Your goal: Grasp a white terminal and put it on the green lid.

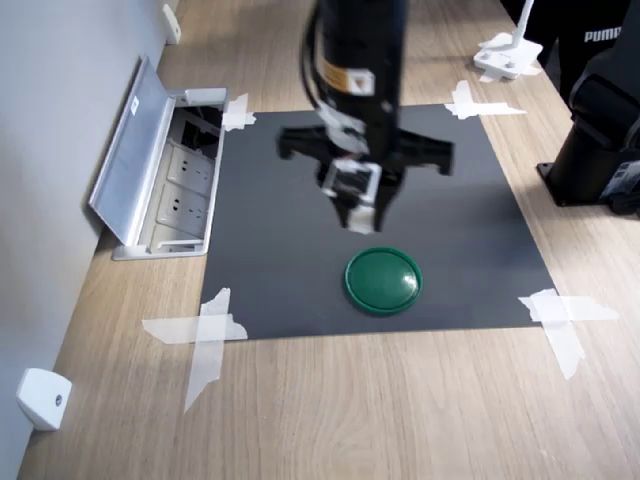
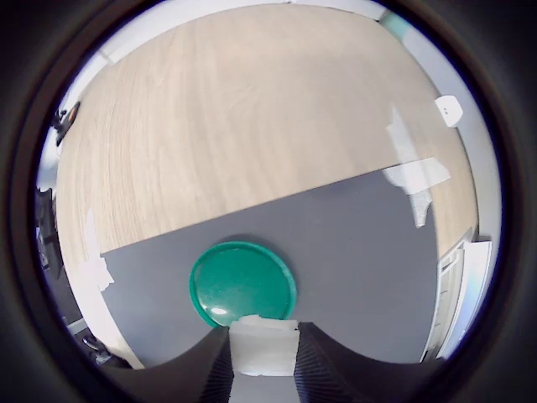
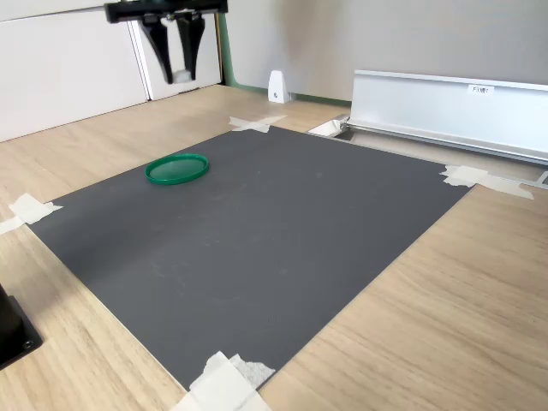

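Observation:
My gripper (image 1: 362, 216) hangs well above the black mat, shut on the white terminal (image 2: 264, 344), a small white block pinched between the two dark fingers (image 2: 315, 369). The green lid (image 1: 383, 281) lies flat on the mat, a round glossy disc with a raised rim. In the wrist view the green lid (image 2: 242, 283) sits just beyond the held block. The second exterior view shows the gripper (image 3: 181, 74) high over the green lid (image 3: 177, 169), slightly behind it.
White tape strips (image 1: 205, 330) hold the black mat (image 1: 270, 260) to the wooden table. An open socket box with a raised metal flap (image 1: 135, 150) borders the mat at the first exterior view's left. A white wedge piece (image 1: 44, 398) and a black base (image 1: 598, 150) stand off the mat.

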Action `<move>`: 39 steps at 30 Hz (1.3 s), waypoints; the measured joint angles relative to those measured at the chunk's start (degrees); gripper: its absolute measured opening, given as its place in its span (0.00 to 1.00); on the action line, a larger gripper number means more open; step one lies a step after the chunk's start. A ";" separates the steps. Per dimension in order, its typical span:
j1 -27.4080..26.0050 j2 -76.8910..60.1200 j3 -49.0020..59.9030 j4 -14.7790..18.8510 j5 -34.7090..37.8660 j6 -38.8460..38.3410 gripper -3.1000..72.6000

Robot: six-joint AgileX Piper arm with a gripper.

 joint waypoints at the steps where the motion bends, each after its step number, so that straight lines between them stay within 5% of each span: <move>1: 0.31 -0.45 1.85 -0.29 -1.60 0.38 0.40; 14: 0.51 -1.00 17.00 -2.59 -18.42 2.00 0.40; 28: 0.51 1.12 17.60 -0.06 -20.30 -0.57 0.41; 39: 0.51 1.00 17.65 1.92 -20.30 -1.52 0.79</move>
